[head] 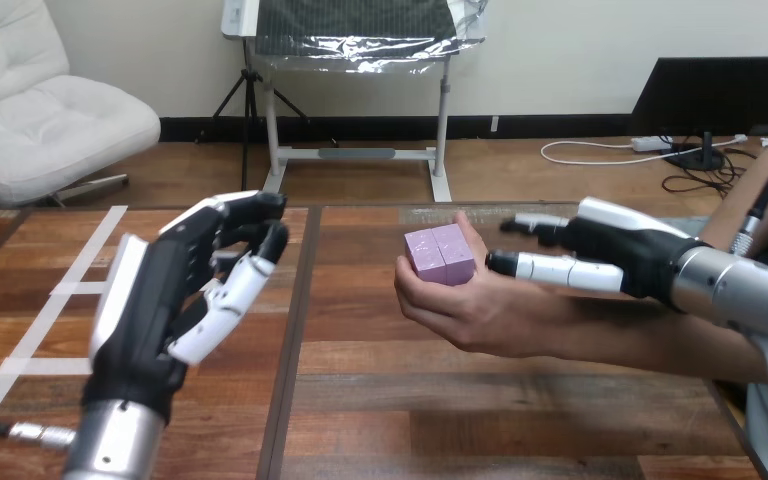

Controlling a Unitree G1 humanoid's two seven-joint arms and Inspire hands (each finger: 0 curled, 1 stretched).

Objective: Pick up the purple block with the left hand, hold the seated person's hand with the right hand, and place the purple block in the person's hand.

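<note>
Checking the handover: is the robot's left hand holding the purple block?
No: the purple block rests in the person's hand, and the left hand stands apart from it, empty.

head camera, forward and down, table (460,420) close

One purple block (440,253), two robot hands (160,290) (620,255), one person's hand (470,310)

The left hand (175,290) is black, with a long white shell along its back and fingers (222,300) built of white and black segments. Its wrist narrows to a black collar above a round silver left forearm (110,445). The right hand (615,250) has the same black body, a white shell on top, white finger segments tipped in black, and a polished silver right forearm (745,290)
</note>
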